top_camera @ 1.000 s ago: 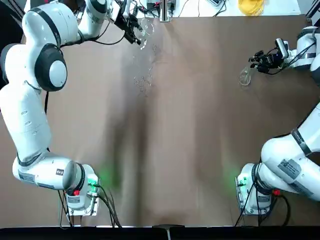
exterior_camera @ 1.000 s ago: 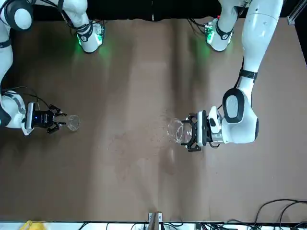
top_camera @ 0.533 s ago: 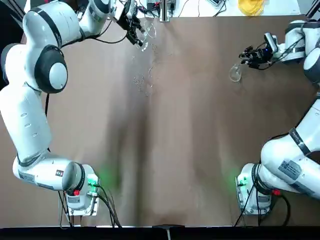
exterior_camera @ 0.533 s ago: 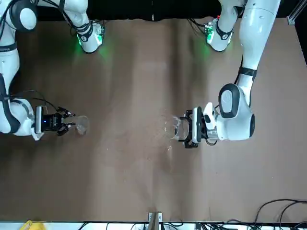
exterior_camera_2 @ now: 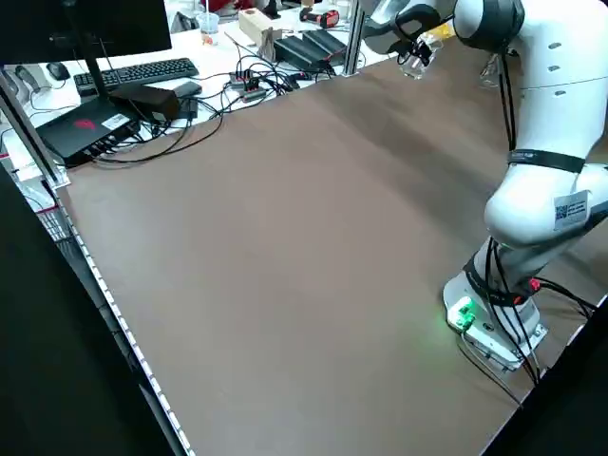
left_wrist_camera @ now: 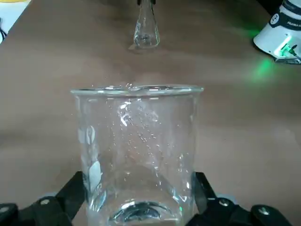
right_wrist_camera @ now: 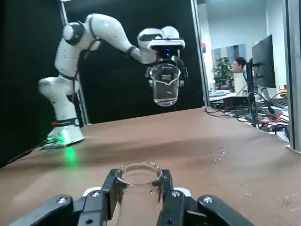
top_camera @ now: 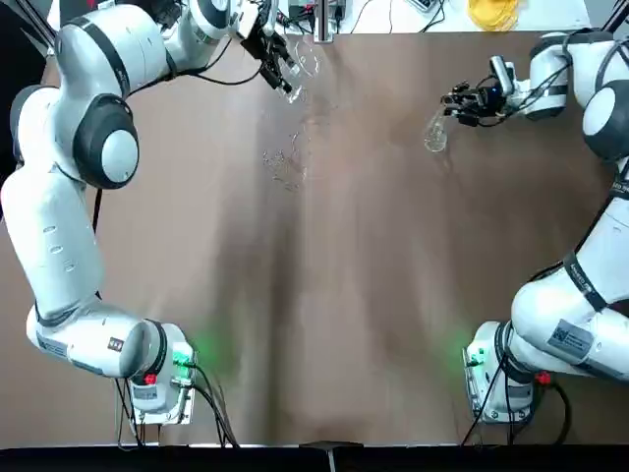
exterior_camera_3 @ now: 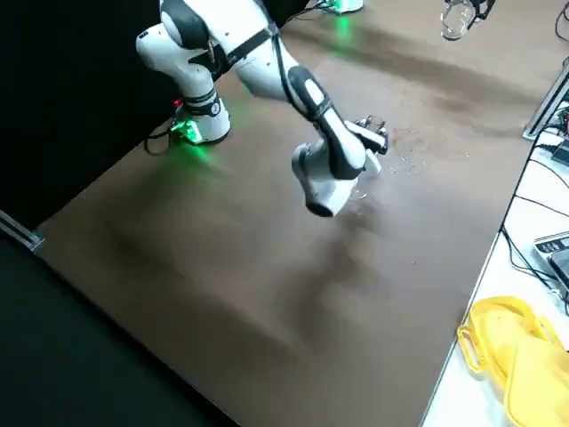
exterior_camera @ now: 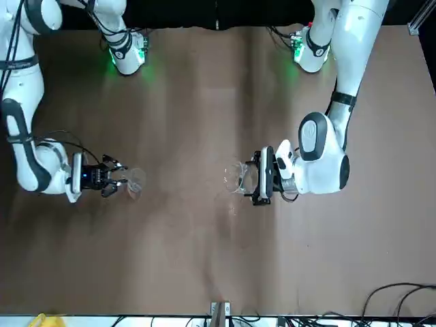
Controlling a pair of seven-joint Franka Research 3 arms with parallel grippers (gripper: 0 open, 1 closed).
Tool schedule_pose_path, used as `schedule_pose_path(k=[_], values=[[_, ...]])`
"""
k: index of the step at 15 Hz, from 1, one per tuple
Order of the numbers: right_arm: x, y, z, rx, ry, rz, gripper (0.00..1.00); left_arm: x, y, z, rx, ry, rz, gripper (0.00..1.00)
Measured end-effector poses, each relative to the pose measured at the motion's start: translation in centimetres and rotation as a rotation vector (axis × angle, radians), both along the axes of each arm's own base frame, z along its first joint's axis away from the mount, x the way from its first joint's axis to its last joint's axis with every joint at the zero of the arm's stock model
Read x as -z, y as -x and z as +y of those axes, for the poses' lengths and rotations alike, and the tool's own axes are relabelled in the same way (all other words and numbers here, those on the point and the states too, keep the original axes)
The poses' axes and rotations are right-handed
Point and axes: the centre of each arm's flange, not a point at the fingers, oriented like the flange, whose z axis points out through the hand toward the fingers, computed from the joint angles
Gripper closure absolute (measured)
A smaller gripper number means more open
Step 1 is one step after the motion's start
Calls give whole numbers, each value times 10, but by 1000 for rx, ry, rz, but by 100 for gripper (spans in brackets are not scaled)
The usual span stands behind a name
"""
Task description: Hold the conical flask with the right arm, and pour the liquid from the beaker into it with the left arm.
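From overhead, the left gripper (top_camera: 280,61) holds the beaker (top_camera: 303,65) in the air at the table's (top_camera: 373,256) far edge, while the right gripper (top_camera: 454,106) grips the flask (top_camera: 435,135) by its neck on the far right side, well apart from the beaker. Closing that gap comes first.

Across the table, the front view shows both glasses held near the same depth, the flask (exterior_camera: 135,182) at one side and the beaker (exterior_camera: 236,178) near the middle. Bringing the flask under the beaker before any tilt looks wise.

Seen from the left wrist, the fingers (left_wrist_camera: 70,195) clamp the beaker's (left_wrist_camera: 137,155) lower walls; it stands upright with a little liquid and droplets inside, and the flask (left_wrist_camera: 145,27) is far beyond.

At the right wrist, the fingers (right_wrist_camera: 107,190) close on the flask's neck (right_wrist_camera: 138,179), its mouth open and upright, with the beaker (right_wrist_camera: 165,89) hanging high beyond. The narrow mouth calls for a slow tilt with the lip right above it, since splashes already mark the table.
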Motion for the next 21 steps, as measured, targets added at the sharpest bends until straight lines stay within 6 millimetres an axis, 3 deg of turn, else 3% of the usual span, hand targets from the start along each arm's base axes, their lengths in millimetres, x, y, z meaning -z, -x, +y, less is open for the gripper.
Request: schedule_pose_path(k=[2, 6, 9, 12, 14, 15, 18, 21], values=[[-7, -2, 34, 15, -1, -2, 60, -7, 5, -10, -13, -6, 20, 4], [-11, -14, 96, 71, 5, -10, 60, -20, 27, -53, -20, -66, 18, 4], [-9, -17, 126, 102, 8, -43, 60, -23, 38, -75, -35, -120, 4, 4], [-1, -11, 148, 128, 15, -51, 60, -23, 45, -88, -36, -147, -13, 4], [6, -4, 174, 161, 8, -74, 60, -21, 49, -96, -36, -177, -30, 4], [13, 7, 201, 178, -7, -88, 60, -19, 54, -104, -35, -200, -40, 4], [18, 19, 227, 184, -15, -85, 60, -16, 62, -119, -26, -201, -55, 4], [20, 23, 239, 184, -6, -92, 60, -14, 69, -130, -17, -201, -69, 4]])
